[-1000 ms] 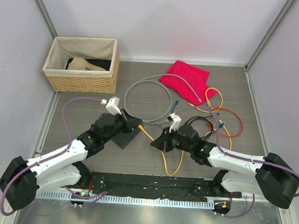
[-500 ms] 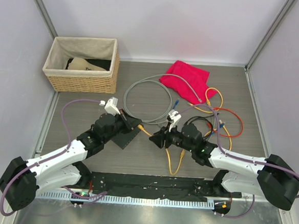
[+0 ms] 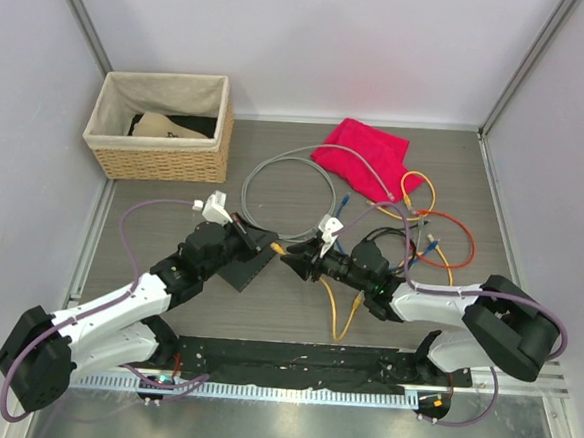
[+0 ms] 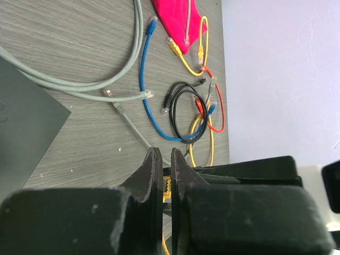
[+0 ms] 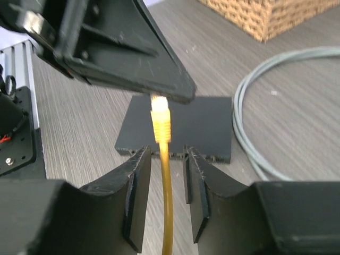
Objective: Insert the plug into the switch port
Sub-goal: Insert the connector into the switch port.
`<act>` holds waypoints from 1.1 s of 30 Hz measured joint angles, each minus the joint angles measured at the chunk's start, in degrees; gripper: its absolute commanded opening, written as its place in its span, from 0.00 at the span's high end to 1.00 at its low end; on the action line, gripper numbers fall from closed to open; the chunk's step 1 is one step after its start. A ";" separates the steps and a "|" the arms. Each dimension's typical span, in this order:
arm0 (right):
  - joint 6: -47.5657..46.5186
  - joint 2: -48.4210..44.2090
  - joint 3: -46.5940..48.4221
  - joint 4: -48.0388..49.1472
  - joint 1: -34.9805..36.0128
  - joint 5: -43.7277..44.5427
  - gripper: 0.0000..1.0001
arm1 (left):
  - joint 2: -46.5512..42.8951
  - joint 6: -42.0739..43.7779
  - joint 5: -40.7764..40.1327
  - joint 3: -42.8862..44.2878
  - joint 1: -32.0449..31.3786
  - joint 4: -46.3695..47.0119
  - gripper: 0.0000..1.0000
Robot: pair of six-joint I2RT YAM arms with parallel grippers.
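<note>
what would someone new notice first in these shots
Mid-table, the left tool is shut on a yellow plug by the dark switch, while the open right tool straddles its cable. Behind lie a pink cloth among coloured cables, back right, and a wicker basket, back left.

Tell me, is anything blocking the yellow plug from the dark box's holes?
No loose thing lies between the yellow plug and the socket edge of the switch. But the left gripper pinches the plug's very tip, so it seems to cover the end that goes in.

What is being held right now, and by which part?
The yellow plug, pinched at its tip by the left end effector; the right end effector holds nothing.
</note>
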 measured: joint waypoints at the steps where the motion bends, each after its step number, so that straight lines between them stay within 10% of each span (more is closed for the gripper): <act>1: -0.33 0.42 0.24 0.83 0.00 -0.37 0.64 | 0.09 -0.24 0.00 0.00 0.00 0.02 1.00; 33: -1.20 4.00 3.50 5.38 -0.11 -5.14 0.70 | 0.26 -3.02 -0.26 -0.35 0.20 -0.48 1.00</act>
